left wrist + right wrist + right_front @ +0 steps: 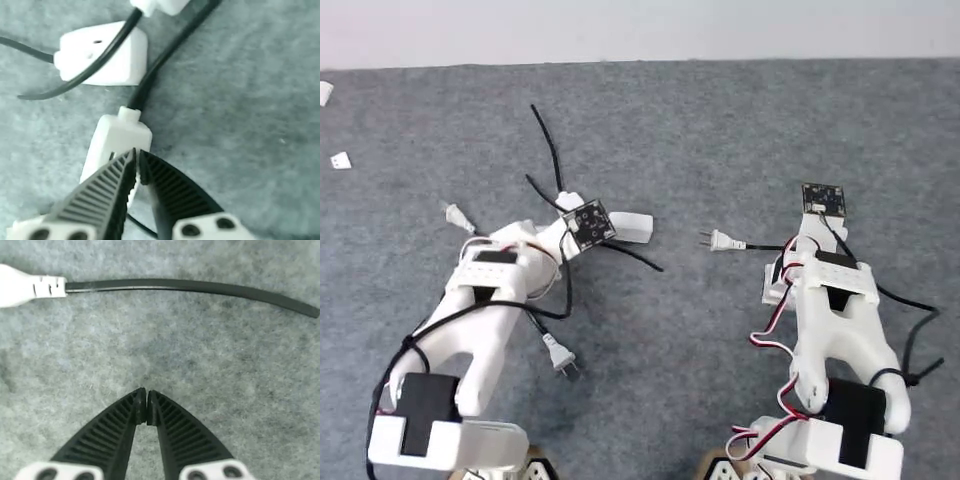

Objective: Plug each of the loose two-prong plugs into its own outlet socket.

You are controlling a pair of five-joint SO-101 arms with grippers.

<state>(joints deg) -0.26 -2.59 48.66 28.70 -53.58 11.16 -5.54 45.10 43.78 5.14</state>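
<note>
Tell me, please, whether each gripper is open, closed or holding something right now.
Left gripper: jaws closed, holding nothing, tips above a white cord fitting.
Right gripper: jaws closed, holding nothing, above the carpet.

White plug [25,286], black cord [200,286], flecked grey carpet [225,355]

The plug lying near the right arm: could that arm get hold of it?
Probably yes. The plug lies on bare carpet close to the right gripper with nothing between them, though its shut jaws would need to open first.
</note>
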